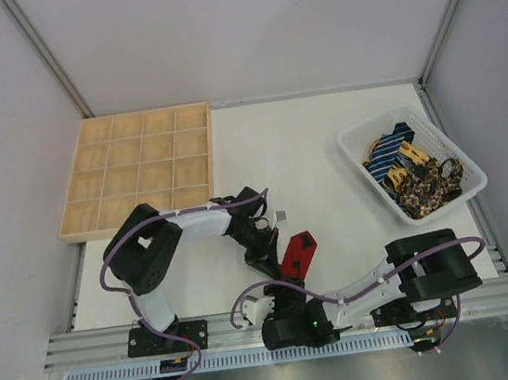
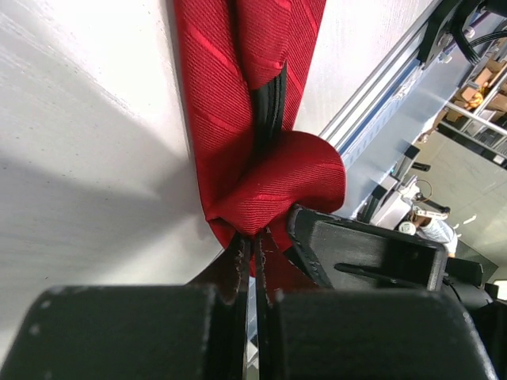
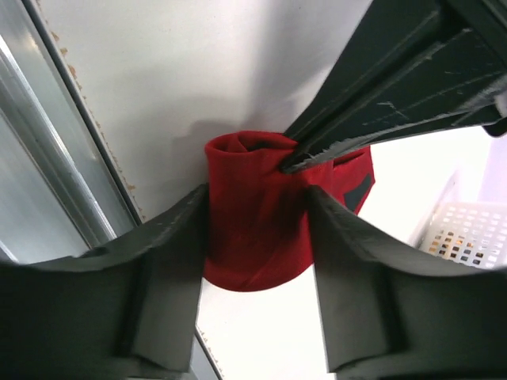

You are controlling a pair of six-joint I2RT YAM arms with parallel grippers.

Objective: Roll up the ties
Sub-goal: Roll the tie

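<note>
Both pincers are meeting at my plain red fabric necktie (image 1: 297, 254) on the white counter (image 1: 304, 146): left pincer (image 2: 253, 245) is pinching its rolled end, right pincer (image 3: 255, 229) is straddling the roll, fingers spread either side.

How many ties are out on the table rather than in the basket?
1. The red tie lies near the table's front edge, pinched by the left gripper. The rest sit heaped in the white basket; that pile can't be counted.

Tie (image 1: 297, 254) between both arms near the front edge — basket (image 1: 357, 144) far right, tray (image 1: 78, 222) back left.
</note>
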